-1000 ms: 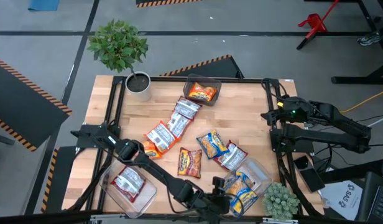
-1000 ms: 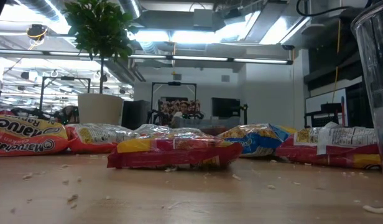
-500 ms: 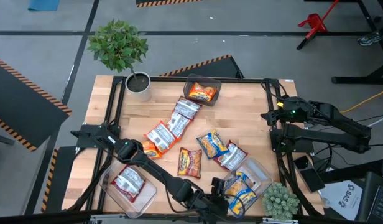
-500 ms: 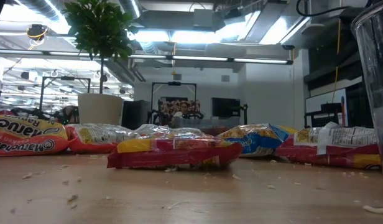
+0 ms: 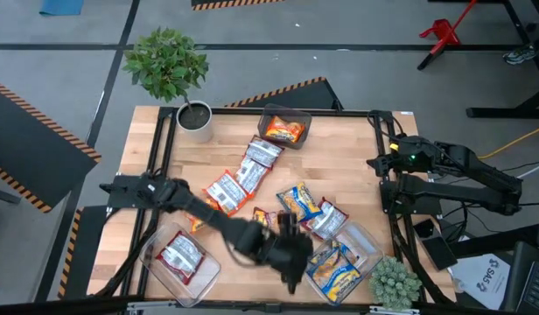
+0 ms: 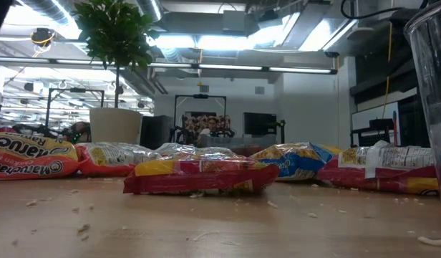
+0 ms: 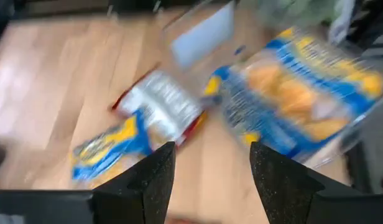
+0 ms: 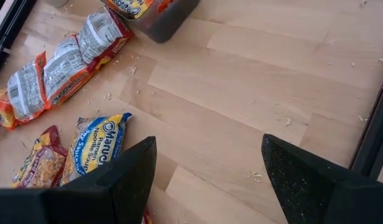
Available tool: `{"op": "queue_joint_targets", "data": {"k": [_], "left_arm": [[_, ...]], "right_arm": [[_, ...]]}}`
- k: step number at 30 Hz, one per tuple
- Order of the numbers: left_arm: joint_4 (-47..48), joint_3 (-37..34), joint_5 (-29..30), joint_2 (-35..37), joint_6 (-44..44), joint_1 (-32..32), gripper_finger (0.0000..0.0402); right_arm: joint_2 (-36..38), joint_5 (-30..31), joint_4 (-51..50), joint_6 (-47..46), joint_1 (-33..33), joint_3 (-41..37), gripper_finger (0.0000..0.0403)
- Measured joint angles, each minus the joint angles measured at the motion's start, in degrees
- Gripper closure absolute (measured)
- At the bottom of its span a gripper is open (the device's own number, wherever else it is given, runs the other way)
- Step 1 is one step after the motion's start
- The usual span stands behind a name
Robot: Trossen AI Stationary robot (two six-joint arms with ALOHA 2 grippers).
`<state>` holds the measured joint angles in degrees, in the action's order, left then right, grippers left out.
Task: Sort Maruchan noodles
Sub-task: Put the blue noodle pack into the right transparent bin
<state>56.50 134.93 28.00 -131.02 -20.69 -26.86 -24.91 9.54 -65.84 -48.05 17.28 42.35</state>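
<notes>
Bare wood (image 5: 339,162) separates noodles (image 5: 300,203) from right gripper (image 5: 379,163).

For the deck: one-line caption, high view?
Left gripper open above scattered ramen packets; right gripper parked at table edge.

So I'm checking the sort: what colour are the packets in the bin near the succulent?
Blue and yellow packets, clearest in the high view.

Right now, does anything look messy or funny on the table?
Yes. Little crumbs are scattered over the wood, as if a packet had leaked. Loose packets lie crooked and overlapping mid-table instead of in bins. A blue packet sits tilted in the bin by the left gripper.
</notes>
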Motion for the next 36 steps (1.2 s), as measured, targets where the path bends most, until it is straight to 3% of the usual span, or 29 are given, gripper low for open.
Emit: {"op": "queue_joint_targets", "data": {"k": [6, 11, 17, 24, 33, 36], "left_arm": [[0.5, -0.5, -12.0, 0.6, 6.6, 7.0, 0.0201], [-1.7, -1.0, -14.3, 0.7, 9.0, 10.9, 0.0201], [-9.1, -1.0, -24.9, 0.8, 6.4, 15.1, 0.0201], [-6.6, -1.1, -27.3, 2.7, 2.6, 19.2, 0.0201], [-17.3, -1.3, -9.2, 2.9, -1.7, 11.5, 0.0201], [-21.9, -5.1, -7.6, 3.3, -4.6, 8.9, 0.0201]], "right_arm": [[0.0, 0.4, 0.0, 0.5, 0.0, 0.0, 0.0123], [0.0, 0.7, 0.0, 2.7, 0.0, 0.0, 0.0123], [0.0, 3.4, 0.0, 5.0, 0.0, 0.0, 0.0123], [0.0, 4.9, 0.0, 6.6, 0.0, 0.0, 0.0123], [0.0, 4.9, -0.1, 8.1, 0.0, 0.0, 0.0123], [0.0, 5.0, -0.1, 8.3, 0.0, 0.0, 0.0123]]}}
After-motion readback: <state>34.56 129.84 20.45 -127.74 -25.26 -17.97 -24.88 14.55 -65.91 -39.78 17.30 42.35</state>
